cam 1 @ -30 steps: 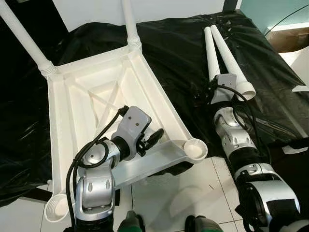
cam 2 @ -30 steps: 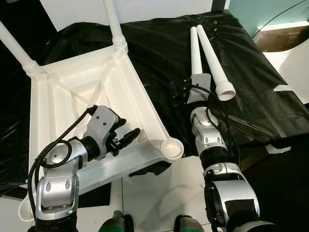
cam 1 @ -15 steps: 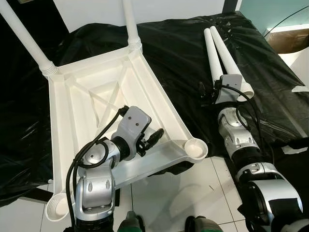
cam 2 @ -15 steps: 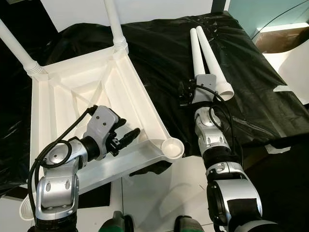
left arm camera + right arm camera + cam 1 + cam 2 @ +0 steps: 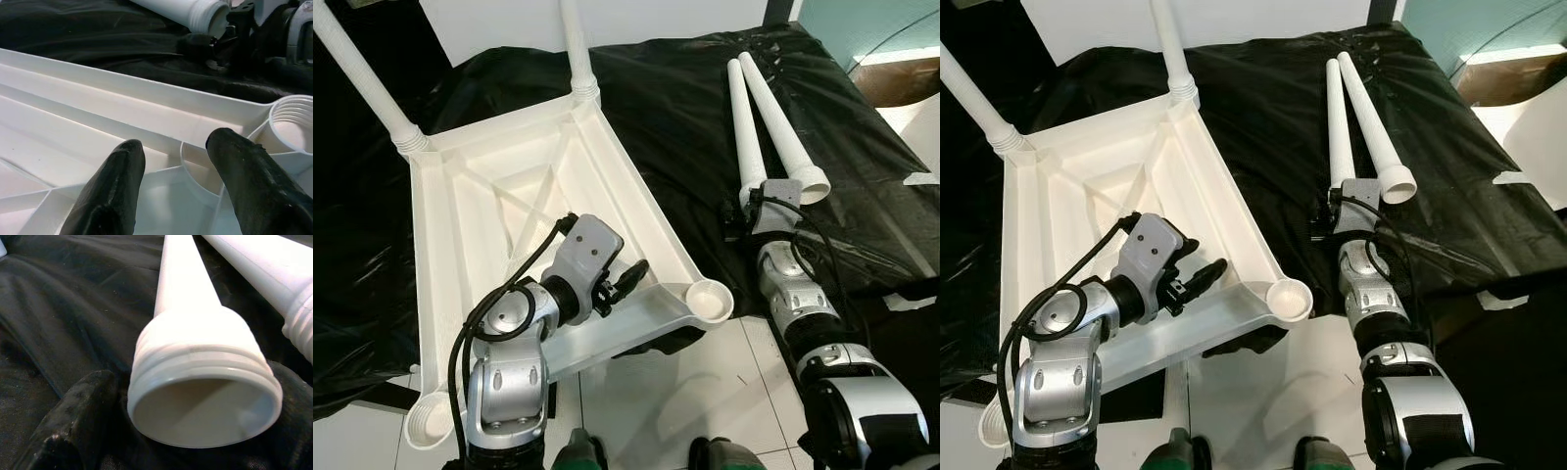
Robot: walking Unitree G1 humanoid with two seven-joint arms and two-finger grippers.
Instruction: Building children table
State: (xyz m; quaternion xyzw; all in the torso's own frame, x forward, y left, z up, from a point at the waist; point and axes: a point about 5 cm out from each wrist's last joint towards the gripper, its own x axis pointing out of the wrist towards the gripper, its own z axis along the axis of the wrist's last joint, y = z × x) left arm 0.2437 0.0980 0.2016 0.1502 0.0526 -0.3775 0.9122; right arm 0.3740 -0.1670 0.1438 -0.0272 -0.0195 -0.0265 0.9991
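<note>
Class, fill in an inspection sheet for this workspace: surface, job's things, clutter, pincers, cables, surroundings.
Surface: black sheet over the work area.
Job's things: white tabletop upside down, two legs fitted, near corner socket empty; two loose legs on the sheet.
Clutter: nothing seen.
Pincers: left pincer open above the tabletop's inside; right pincer around one loose leg's threaded end.
Cables: black cables along both arms.
Surroundings: white tiled floor.

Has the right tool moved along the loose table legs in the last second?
Yes. The right tool has pulled back toward the robot, from partway up the loose legs to their threaded ends.
</note>
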